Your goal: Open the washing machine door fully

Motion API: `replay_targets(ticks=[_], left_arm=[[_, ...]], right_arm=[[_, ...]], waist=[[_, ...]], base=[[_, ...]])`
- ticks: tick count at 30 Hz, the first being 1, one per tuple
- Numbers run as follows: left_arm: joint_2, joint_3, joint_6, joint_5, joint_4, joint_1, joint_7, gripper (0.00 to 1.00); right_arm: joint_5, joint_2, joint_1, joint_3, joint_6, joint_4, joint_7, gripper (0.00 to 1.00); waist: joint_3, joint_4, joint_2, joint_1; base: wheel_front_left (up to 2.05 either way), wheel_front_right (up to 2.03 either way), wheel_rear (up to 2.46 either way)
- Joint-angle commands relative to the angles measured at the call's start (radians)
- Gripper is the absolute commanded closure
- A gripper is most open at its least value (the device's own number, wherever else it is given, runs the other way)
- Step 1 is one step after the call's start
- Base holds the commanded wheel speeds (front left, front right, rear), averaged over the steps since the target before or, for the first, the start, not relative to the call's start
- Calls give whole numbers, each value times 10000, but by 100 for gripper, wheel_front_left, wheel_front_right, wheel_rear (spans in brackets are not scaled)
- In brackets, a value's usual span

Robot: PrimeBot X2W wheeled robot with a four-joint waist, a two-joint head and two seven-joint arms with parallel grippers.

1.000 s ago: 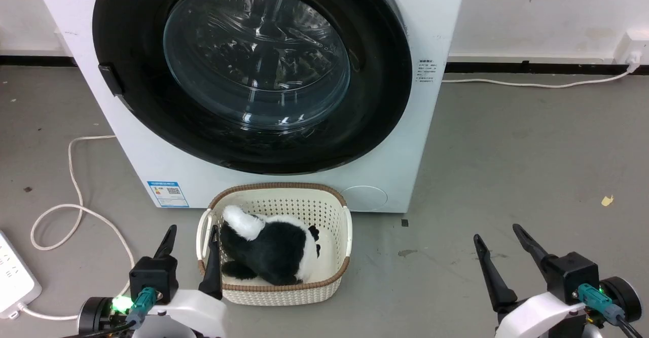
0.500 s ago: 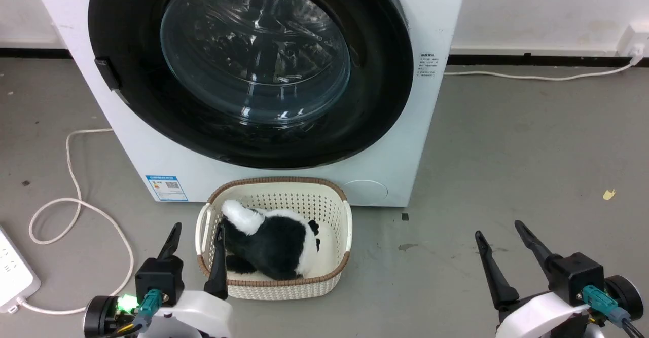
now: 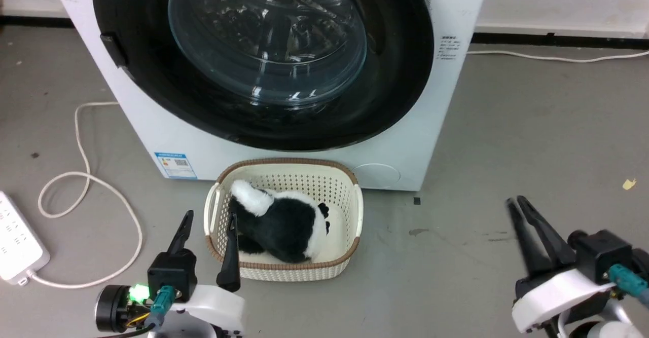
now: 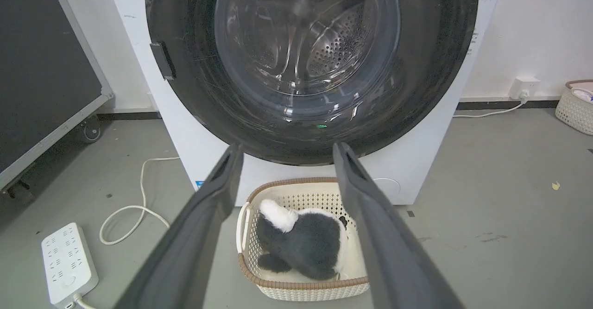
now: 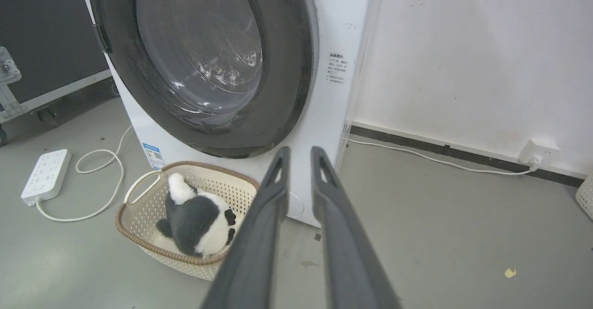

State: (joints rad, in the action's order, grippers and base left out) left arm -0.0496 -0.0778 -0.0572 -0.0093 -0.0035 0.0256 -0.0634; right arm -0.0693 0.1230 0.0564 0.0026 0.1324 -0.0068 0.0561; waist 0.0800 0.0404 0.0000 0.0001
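Observation:
The white washing machine [image 3: 167, 135] fills the top of the head view. Its round glossy black door [image 3: 400, 74] with the bulging glass window lies flat against the front, and a small dark latch tab [image 3: 114, 49] sits on its left rim. Well short of the door, my left gripper [image 3: 211, 214] is low at the left, open and holding nothing; in the left wrist view its fingers [image 4: 287, 146] frame the door's [image 4: 417, 68] lower edge. Low at the right, over bare floor, my right gripper [image 3: 515, 199] is shut on nothing. Its fingers [image 5: 299, 149] point at the washer's lower right corner, below the door [image 5: 287, 68].
A cream basket [image 3: 284, 168] holding a black and white plush toy [image 3: 284, 221] stands on the floor against the washer's front, beside my left gripper. A white power strip [image 3: 17, 247] and its looped cable [image 3: 86, 176] lie at the left. Another cable runs along the wall at the right.
The right gripper's fingers have come together from a wide spread. The head camera has shifted, so the washer and basket sit higher and further right. The left gripper stays open.

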Motion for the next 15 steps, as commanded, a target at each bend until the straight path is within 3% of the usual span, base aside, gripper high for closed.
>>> replay_targets(ticks=[1,15], left_arm=[[-38,-66,-87,62,-56,174,-111,0],[-37,-580,-404,31,-122,509,-404,0]], right_arm=[[-169,128,249,-19,-5,-53,32,100],[-1554,635,1827,-366,-7,9,-379,100]], waist=[[78,63,0,-1],[663,523,0,-1]], base=[[0,0,0],[0,0,0]])
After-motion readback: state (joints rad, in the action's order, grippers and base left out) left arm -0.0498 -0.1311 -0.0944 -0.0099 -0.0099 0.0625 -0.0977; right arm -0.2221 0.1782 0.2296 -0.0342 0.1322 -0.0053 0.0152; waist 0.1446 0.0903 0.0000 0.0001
